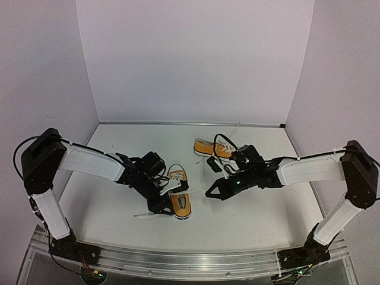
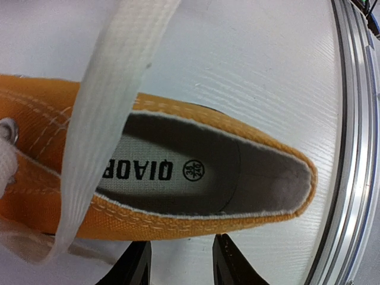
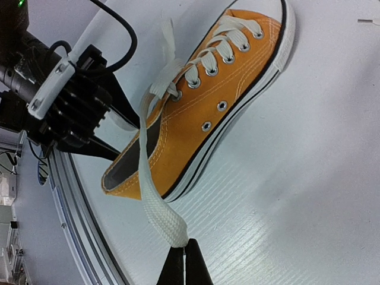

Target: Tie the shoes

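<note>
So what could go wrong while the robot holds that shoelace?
The right gripper pinches the lace only at its very end, so it might slip out. The left gripper is open, not holding the shoe, so a tug could drag or tip it. The shoe also lies close to the rail, so it could get pulled against that.

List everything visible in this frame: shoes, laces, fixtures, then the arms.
near shoe: one, orange-yellow with white sole, on the table by the left gripper
far shoe: one, same colours, farther back
laces: several white strands, one running from the near shoe to the right gripper
table: one, white
rail: one, silver, along the near edge
left gripper: black, open, beside the near shoe's side
right gripper: black, shut on the lace end
</note>
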You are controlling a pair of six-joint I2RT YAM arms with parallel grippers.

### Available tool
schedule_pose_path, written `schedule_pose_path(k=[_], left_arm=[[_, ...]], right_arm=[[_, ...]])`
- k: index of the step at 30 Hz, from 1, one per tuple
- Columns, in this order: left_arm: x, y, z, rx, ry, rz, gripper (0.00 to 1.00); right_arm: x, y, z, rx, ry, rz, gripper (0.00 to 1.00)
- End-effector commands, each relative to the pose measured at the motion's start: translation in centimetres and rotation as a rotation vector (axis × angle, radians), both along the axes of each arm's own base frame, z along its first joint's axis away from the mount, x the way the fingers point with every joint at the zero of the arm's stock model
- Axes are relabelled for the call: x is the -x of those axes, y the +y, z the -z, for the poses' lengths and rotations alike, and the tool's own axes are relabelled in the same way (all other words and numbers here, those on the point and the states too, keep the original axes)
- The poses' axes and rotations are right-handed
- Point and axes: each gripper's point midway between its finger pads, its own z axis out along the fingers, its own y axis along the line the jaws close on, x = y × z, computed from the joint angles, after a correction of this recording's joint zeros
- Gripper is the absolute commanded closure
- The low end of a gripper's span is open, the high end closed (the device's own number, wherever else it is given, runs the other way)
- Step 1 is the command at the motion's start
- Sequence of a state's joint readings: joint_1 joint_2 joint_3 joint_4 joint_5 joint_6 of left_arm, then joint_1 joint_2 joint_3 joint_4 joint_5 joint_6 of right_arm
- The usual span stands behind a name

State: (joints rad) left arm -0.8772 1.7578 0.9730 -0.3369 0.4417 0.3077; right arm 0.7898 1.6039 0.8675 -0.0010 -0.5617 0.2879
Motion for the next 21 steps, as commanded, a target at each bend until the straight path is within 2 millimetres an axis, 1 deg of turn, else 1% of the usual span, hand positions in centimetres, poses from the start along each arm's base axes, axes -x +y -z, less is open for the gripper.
schedule_pose_path(k=[1,4,7,8,9,12,16,21], left_arm=[[-0.7,-3.6,-2.4,0.119,-0.051,0.051,0.63],[-0.7,-3.2,-3.5,0.136,-0.081,0.049,0.63],[-0.9,-2.1,-4.6,0.138,-0.140,0.020,0.62],[-1.2,-1.6,-5.0,0.144,-0.173,0.004,0.62],[-1.8,-1.3,-6.0,0.164,-0.231,-0.024,0.62],[-2.9,-0.3,-6.8,0.178,-0.336,-0.076,0.61],[-3.9,-0.2,-7.0,0.173,-0.418,-0.066,0.60],[-4.8,-1.1,-6.5,0.150,-0.458,-0.011,0.60]], right_arm=[[-0.1,-0.8,-0.4,-0.010,-0.014,0.025,1.00],[0.0,-1.1,0.0,0.001,-0.008,0.030,1.00],[0.3,-1.2,0.7,0.011,0.007,0.024,1.00],[0.3,-1.2,0.9,0.013,0.011,0.023,1.00],[0.3,-1.1,1.0,0.013,0.013,0.022,1.00],[0.2,-1.1,1.1,0.017,0.013,0.024,1.00],[0.0,-1.2,1.6,0.030,0.015,0.034,1.00],[-0.3,-1.5,1.8,0.037,0.020,0.054,1.00]])
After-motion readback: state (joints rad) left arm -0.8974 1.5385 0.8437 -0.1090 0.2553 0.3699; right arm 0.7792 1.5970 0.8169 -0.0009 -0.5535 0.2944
